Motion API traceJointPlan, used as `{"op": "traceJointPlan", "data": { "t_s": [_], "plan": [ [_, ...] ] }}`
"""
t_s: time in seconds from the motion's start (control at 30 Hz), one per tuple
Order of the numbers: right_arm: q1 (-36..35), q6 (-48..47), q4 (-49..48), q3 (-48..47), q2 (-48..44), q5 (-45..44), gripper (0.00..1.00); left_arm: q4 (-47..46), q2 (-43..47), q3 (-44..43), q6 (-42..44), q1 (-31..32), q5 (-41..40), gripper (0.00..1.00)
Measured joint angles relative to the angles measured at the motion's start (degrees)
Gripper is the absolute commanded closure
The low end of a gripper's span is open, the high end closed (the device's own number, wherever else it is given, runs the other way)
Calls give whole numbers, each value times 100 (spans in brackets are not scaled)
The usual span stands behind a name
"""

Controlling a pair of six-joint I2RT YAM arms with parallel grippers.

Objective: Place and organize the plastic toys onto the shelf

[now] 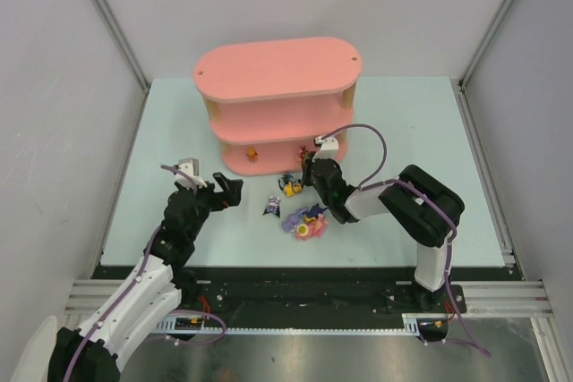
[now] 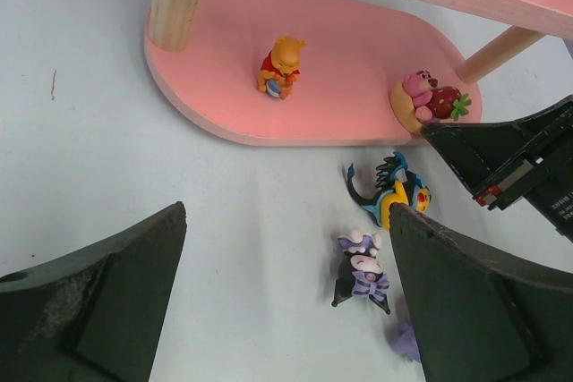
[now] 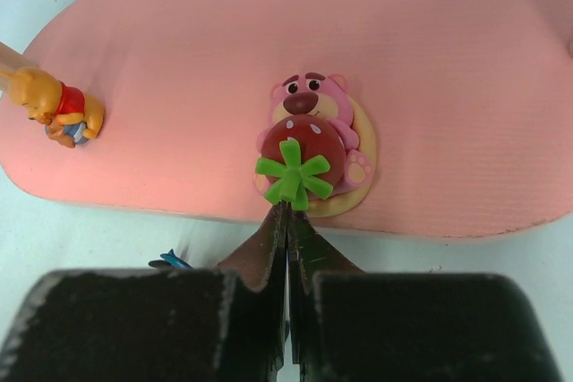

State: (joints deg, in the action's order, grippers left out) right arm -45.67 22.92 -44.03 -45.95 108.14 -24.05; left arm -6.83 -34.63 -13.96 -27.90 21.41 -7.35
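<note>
While the left gripper (image 2: 286,221) hangs wide open and empty above the table (image 1: 179,131), the right gripper (image 3: 286,214) is closed, tips at the green leaf of the pink bear (image 3: 309,105) on the front edge of the shelf (image 3: 448,60)'s bottom board. A yellow bear (image 3: 58,105) stands nearer its left end. Other toys (image 1: 300,212) lie mid-table.

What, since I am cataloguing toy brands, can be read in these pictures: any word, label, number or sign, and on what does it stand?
Nothing can be read.
Small white print on the body of the right tool: too small and blurred to read.
Yellow bear figurine, pink bear figurine with strawberry, pink shelf: no lettering shows.
</note>
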Motion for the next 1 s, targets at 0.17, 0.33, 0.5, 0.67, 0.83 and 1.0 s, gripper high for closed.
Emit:
{"op": "traceJointPlan", "data": {
  "t_s": [0.17,0.33,0.5,0.67,0.83,1.0],
  "plan": [
    [26,-13,9,-61,42,-7,100,0,0,0,0,0,-2,0],
    [33,-37,15,-70,52,-9,100,-4,-7,0,0,0,-2,0],
    [31,-79,26,-70,52,-9,100,-11,-24,-2,0,0,-2,0],
    [-9,-131,109,-96,50,-59,100,-26,-24,-2,0,0,-2,0],
    [-109,-223,363,-160,-7,-74,100,-28,-20,-2,0,0,-2,0],
    [-184,-232,627,-160,-289,-109,100,-26,-13,-9,-4,0,0,0]
  ]
}}
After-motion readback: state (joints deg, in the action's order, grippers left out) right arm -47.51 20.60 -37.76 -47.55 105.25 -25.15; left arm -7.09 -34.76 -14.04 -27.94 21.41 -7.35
